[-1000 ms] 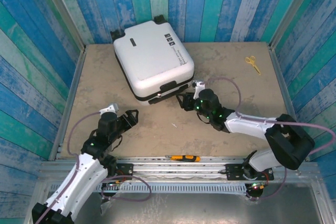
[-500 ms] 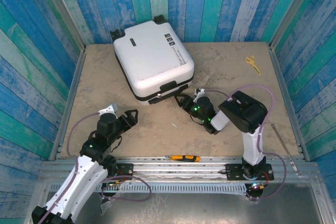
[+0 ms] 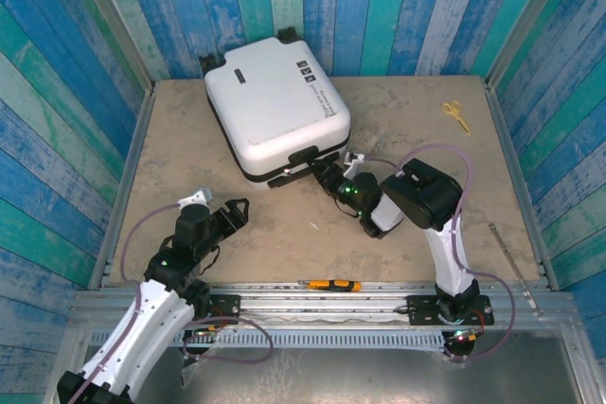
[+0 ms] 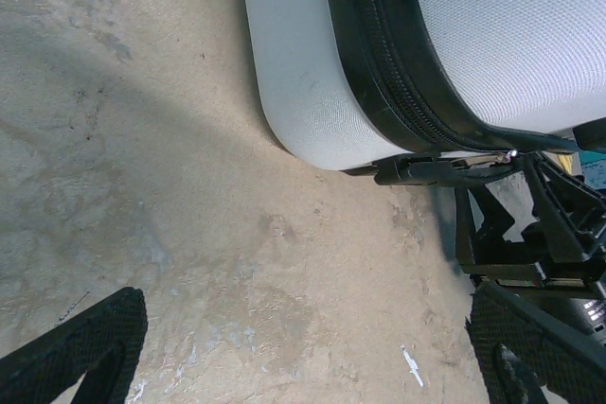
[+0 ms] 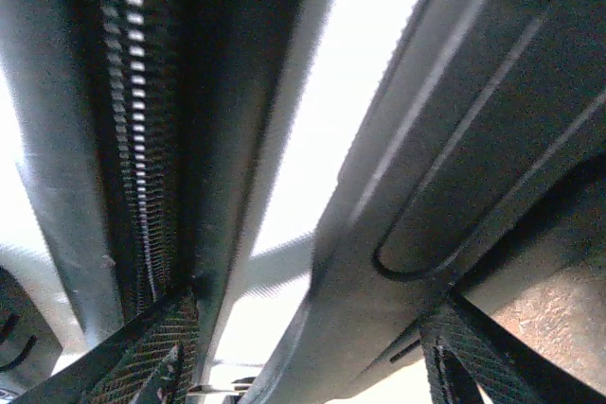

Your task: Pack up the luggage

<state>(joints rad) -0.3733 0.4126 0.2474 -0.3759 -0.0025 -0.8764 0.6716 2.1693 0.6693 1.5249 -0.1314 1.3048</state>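
Observation:
The luggage [image 3: 275, 101] is a white hard-shell suitcase lying flat and zipped closed at the back of the table, its black zipper band [image 4: 398, 92] facing the arms. My right gripper [image 3: 320, 171] is pressed up to its near side at the black handle [image 5: 426, 167]. The right gripper [image 5: 308, 352] straddles that handle with white shell showing between the left finger and the handle, so it is open. My left gripper [image 3: 237, 210] hovers open over bare table left of centre, with nothing between its fingers [image 4: 85, 347], a short way from the suitcase corner [image 4: 312, 130].
Yellow scissors [image 3: 455, 114] lie at the back right. An orange and black utility knife [image 3: 331, 285] rests on the near rail. A small white scrap [image 3: 314, 226] lies on the tabletop. Blue plank walls close in the table on three sides.
The right arm has folded its elbow up and pushed its gripper left and back, up against the suitcase's near side at the handle. The left arm has not moved.

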